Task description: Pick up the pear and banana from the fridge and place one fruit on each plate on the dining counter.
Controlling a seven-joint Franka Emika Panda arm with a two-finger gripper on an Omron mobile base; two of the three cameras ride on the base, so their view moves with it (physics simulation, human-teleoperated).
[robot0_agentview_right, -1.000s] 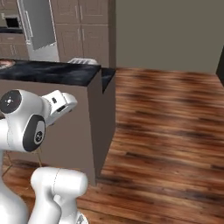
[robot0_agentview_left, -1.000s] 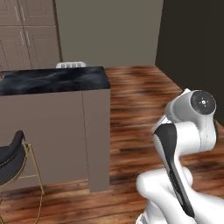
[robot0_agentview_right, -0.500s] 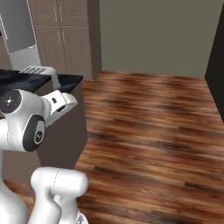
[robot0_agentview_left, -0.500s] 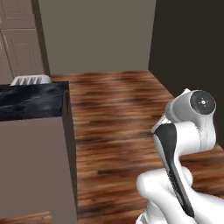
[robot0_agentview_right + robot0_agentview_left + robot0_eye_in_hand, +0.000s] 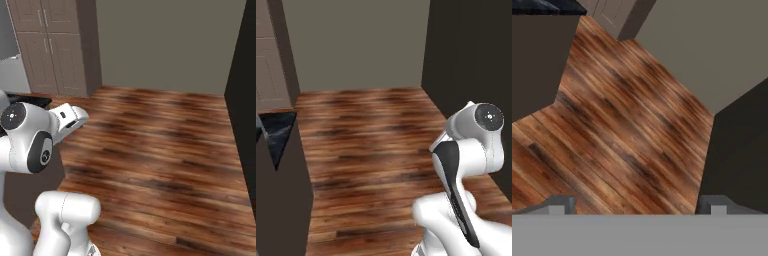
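Gripper [image 5: 637,207] spread wide, holding nothing — dining counter [image 5: 276,132] at the left edge; the fruit's direction cannot be told.

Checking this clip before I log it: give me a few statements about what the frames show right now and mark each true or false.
1. The two-finger gripper is open with nothing between its fingertips. True.
2. A yellow banana lies on the floor. False: the brown wooden plank floor carries no fruit.
3. A corner of the glossy black marble-topped dining counter shows at the left of the left base view. True.
4. The taupe panelled cabinet doors stand open. False: they are closed.
5. The gripper rests on the counter. False: it hangs over the floor.
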